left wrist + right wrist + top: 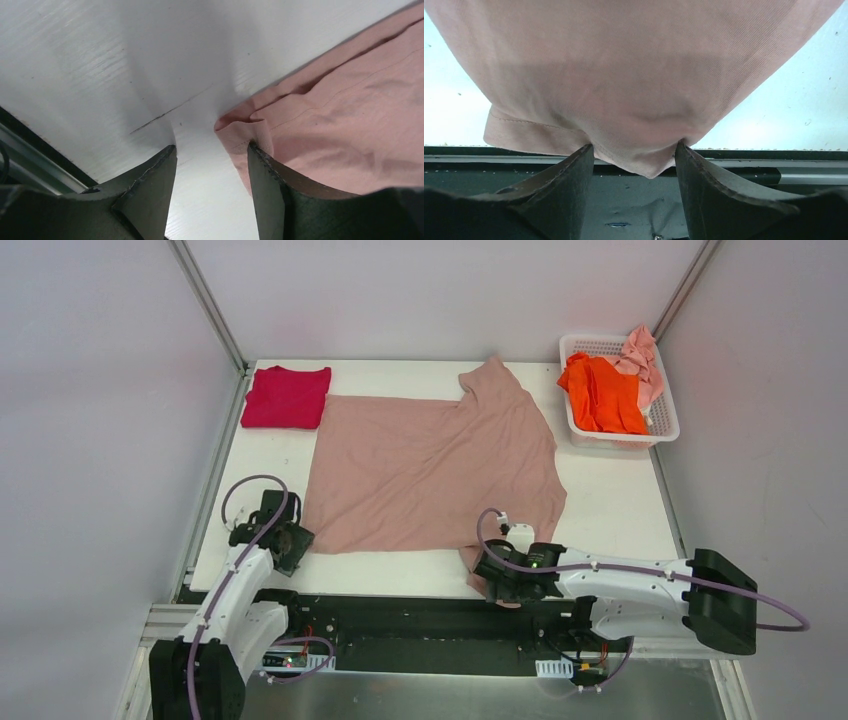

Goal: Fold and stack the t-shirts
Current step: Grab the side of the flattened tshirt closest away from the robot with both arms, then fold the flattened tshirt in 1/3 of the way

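- The beige-pink shirt [430, 465] lies spread and wrinkled across the middle of the table [620, 510]. One sleeve points to the far edge and its near right corner hangs over the near edge.
- The right gripper [497, 575] is at that overhanging near right corner. In the right wrist view its jaws are closing on a bunched fold of the shirt, and the cloth fills the gap between them and touches both.
- The left gripper [290, 545] sits at the shirt's near left corner. Its jaws stand partly apart with bare table between them, and the hemmed corner only touches one finger [262, 170].
- A folded red shirt [287, 397] lies just beyond the big shirt's far left corner.
- Far right of the big shirt stands a white basket [612, 441], apart from it.
- It holds a crumpled orange shirt [603, 392] and a pale pink shirt [643, 360].
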You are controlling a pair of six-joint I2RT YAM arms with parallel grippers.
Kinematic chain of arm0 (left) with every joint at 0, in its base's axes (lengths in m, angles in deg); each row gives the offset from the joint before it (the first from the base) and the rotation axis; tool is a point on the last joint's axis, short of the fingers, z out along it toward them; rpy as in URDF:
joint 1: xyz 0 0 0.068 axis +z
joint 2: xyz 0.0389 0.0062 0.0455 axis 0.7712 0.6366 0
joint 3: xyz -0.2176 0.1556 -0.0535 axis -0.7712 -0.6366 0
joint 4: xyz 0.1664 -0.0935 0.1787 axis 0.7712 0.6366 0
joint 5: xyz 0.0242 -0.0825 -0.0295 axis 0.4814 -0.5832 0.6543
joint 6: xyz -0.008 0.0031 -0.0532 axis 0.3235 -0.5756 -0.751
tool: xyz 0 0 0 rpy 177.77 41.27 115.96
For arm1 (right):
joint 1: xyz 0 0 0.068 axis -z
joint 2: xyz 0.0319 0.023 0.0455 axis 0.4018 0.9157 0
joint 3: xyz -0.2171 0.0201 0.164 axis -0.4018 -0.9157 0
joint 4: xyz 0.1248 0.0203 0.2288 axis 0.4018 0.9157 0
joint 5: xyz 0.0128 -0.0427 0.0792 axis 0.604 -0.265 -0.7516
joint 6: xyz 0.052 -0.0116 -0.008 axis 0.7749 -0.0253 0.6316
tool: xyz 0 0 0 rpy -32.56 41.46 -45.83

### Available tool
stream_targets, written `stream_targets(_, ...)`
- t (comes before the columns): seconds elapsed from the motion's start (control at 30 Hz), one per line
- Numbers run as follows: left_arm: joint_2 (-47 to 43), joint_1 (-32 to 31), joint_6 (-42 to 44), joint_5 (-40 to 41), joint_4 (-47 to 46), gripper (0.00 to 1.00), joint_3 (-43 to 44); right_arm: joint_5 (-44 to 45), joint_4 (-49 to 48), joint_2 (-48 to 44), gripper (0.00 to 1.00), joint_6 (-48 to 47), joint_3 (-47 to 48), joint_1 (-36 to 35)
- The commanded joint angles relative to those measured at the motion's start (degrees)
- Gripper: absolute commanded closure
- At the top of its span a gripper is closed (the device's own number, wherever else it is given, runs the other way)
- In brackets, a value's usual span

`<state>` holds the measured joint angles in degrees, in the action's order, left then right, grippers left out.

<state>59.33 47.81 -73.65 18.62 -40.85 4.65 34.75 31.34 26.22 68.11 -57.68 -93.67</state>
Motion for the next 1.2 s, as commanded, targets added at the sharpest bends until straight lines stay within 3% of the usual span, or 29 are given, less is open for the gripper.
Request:
stream_targets(0.0,2.9,-0.3,0.8,-1.4,-4.5,0.49,-1.3,2.8,-2.2,3.3,0.38,1.0,-0.1,0.4)
stream_targets(0.1,4.1,-0.2,0.8,-0.8,-5.2,0.56,-1.4,3.2,-2.4,4.8,0.41,1.3,-0.1,0.7)
stream_targets(0.2,4.5,-0.3,0.9,-1.2,-6.1,0.71,-1.7,3.8,-2.4,5.3,0.47,1.6,-0.2,0.7)
stream_targets(0.3,4.3,-0.2,0.9,-1.2,-6.5,1.00,-2.2,4.2,-2.7,5.3,0.65,1.9,-0.3,0.9)
stream_targets(0.5,1.8,-0.2,2.2,-0.5,-6.4,1.00,-1.7,5.2,0.2,2.5,1.00,2.3,0.8,1.1)
stream_targets(0.77,-2.0,-0.3,3.1,-1.4,-6.4,1.00,-0.7,2.8,6.0,-2.7,1.00,-0.5,4.3,4.2)
stream_targets(1.17,1.3,-0.2,4.0,-0.7,-6.5,1.00,7.0,-0.9,6.2,-2.5,1.00,-12.9,14.2,18.0)
